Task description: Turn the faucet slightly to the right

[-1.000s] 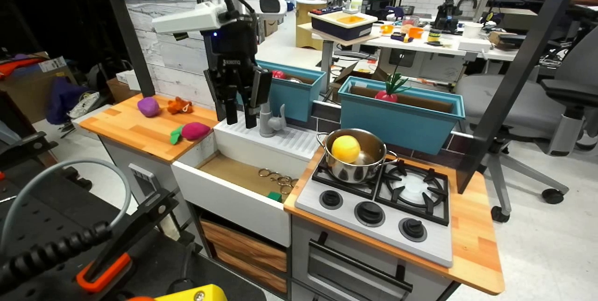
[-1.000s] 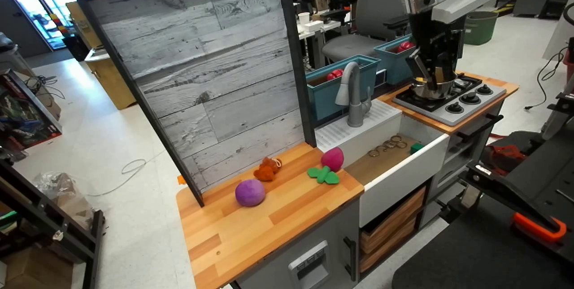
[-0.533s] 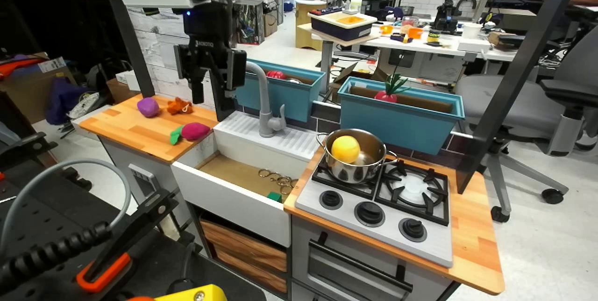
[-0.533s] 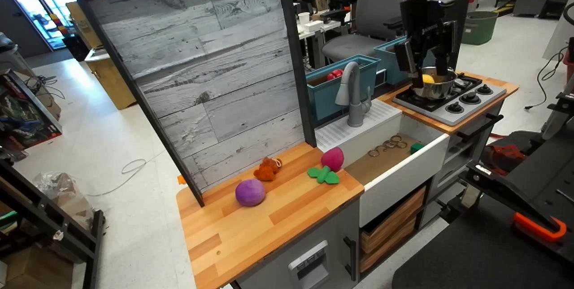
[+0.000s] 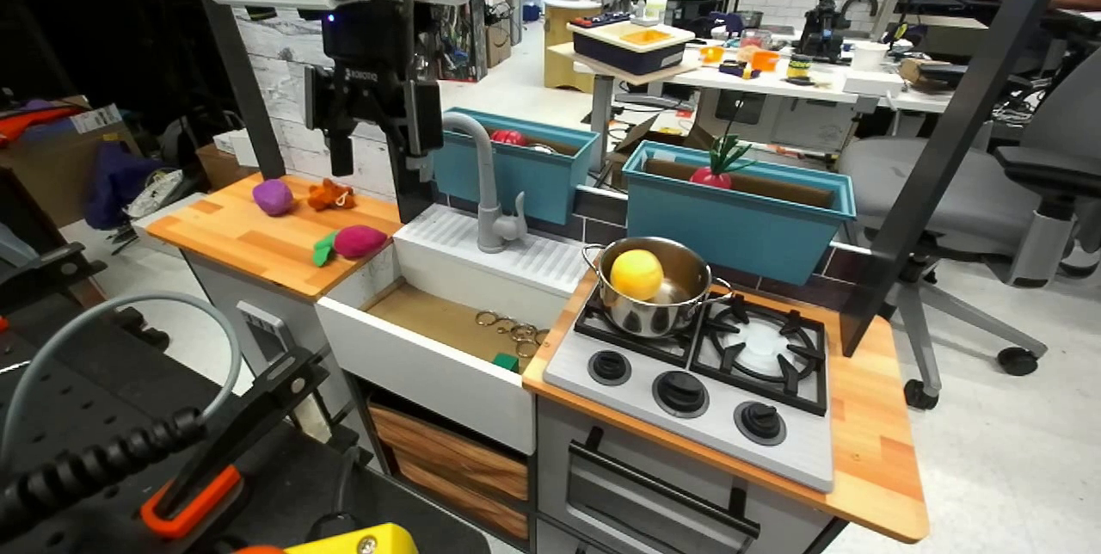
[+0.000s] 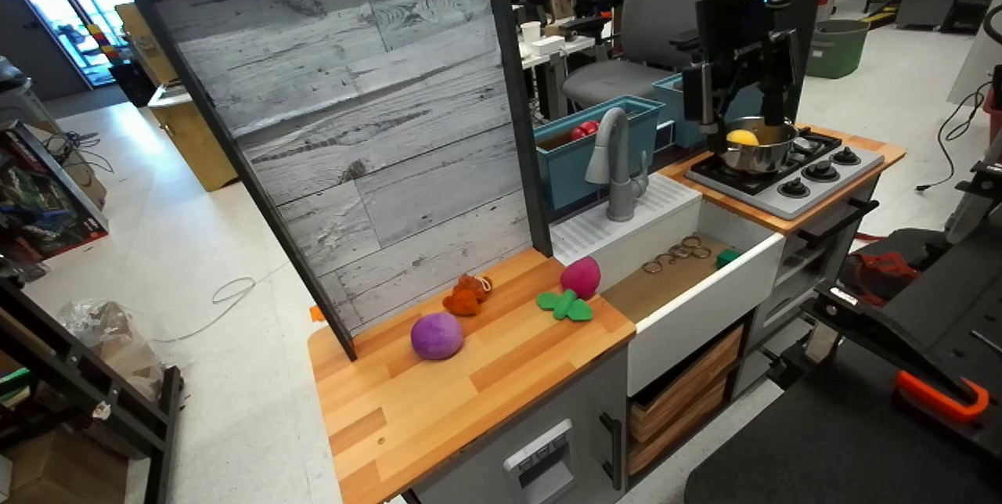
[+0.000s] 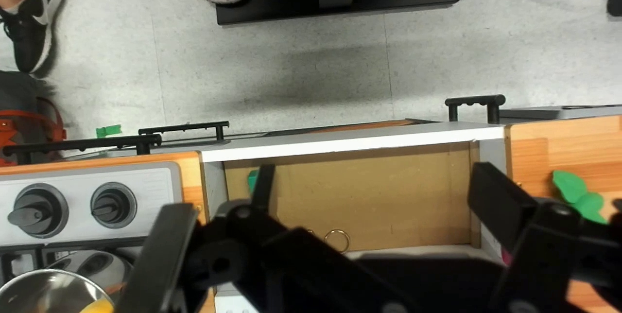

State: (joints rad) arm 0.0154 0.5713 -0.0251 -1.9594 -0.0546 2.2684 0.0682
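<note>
The faucet (image 5: 487, 184), grey with an arched spout and a small side lever, stands on the white ledge behind the sink. It shows whole in an exterior view as the faucet (image 6: 621, 175), its spout hanging toward the left of that picture. My gripper (image 5: 381, 160) is raised above the sink, left of the faucet post there; its right finger hides the spout's end. Wide apart and with nothing between them stand the jaws, also seen on the gripper (image 7: 371, 182) over the basin in the wrist view, where the faucet is out of view.
A steel pot (image 5: 649, 317) with a yellow ball (image 5: 636, 274) stands on the stove, right of the sink (image 5: 430, 378). Teal planters (image 5: 731, 218) line the back. Rings and a green block (image 5: 506, 362) lie in the basin. Several toys, one purple (image 6: 437, 336), rest on the wooden counter.
My gripper has risen and moved left, away from in front of the faucet post, and its jaws have spread from half open to wide. The faucet looks the same in its angle.
</note>
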